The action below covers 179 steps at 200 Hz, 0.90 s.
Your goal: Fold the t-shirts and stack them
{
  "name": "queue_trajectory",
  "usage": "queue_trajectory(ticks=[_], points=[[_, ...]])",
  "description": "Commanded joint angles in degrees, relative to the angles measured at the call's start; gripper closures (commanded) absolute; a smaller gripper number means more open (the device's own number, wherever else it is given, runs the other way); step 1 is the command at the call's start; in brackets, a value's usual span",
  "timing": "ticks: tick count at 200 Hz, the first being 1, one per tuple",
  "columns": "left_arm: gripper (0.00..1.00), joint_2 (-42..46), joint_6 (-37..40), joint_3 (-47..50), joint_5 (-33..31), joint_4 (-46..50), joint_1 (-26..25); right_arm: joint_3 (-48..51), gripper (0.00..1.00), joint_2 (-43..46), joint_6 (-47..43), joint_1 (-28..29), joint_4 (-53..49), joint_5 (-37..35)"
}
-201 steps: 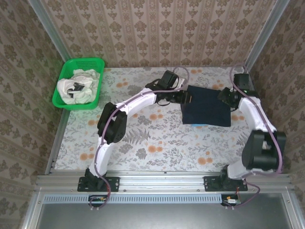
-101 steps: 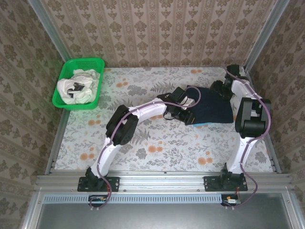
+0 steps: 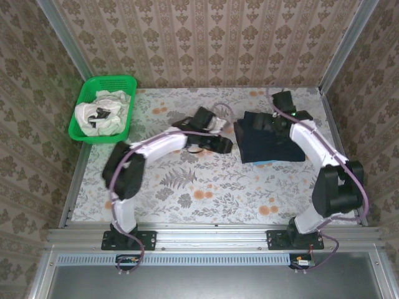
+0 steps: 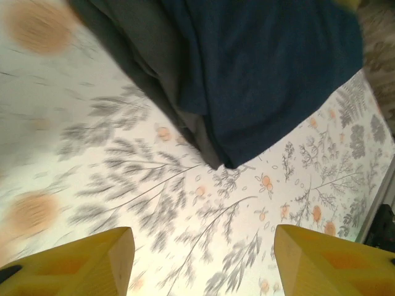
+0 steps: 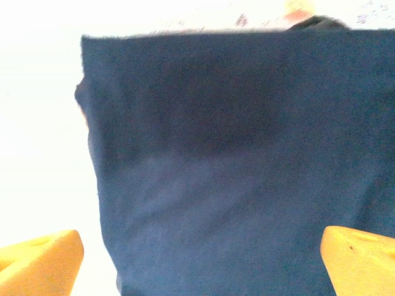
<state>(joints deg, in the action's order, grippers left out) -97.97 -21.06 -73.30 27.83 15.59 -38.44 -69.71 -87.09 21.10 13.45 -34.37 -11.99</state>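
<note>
Stack: your navy shirt (image 3: 272, 142) lay folded on a grey shirt (image 4: 157, 55), with a bit of light blue shirt (image 3: 265, 163) peeking out at the near edge. It sat on the right half of the counter (image 3: 187, 187).
Left end effector (image 4: 200, 246): its fingers stood apart with nothing between them, just left of the stack.
Right end effector (image 5: 199, 246): it was wide open too, holding nothing, right above the navy shirt.
Next shirts: the white shirts (image 3: 100, 115) lay bunched in the green basket (image 3: 112, 79) at the far left corner, well apart from both end effectors.
Which way: from your left end effector, the basket lay to the left and a little farther back. Its long side ran near to far.
Nearer arm: your left one, I think.
In the way: likely just the basket's wall, so you would reach in from above.
</note>
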Motion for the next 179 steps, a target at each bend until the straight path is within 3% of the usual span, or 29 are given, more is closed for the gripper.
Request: queue_trajectory(ticks=[1,15,28,40,58,92,127,179], points=[[0.25,11.01,-2.00,11.55,-2.08,-6.05,4.79,3.68,0.00,0.82,6.10,4.52,-7.12,-9.58],[0.16,16.93,-2.07,17.55,-3.27,-6.22,8.00,7.05,0.00,2.52,13.54,7.61,-7.99,-6.73],[0.00,21.01,-1.81,21.83,-3.96,-6.15,10.14,12.79,0.00,5.06,19.47,9.35,-3.16,-3.70],[0.00,23.40,-1.75,24.68,-4.13,-6.00,11.70,17.78,0.00,6.90,22.92,8.94,4.18,1.75],[0.00,24.84,-1.83,27.29,-3.52,-6.27,14.39,20.43,0.00,6.94,25.78,8.63,10.53,2.27],[0.00,24.77,-1.48,29.31,-2.77,-6.69,15.76,20.13,0.00,4.90,31.48,5.21,8.89,-4.77],[0.00,23.22,-1.07,29.99,-2.11,-7.79,16.81,27.15,0.00,3.15,34.61,-2.08,27.63,5.69],[0.00,20.55,-0.42,28.98,-1.47,-8.21,17.76,25.09,0.01,-3.69,42.12,-6.93,33.35,0.81]])
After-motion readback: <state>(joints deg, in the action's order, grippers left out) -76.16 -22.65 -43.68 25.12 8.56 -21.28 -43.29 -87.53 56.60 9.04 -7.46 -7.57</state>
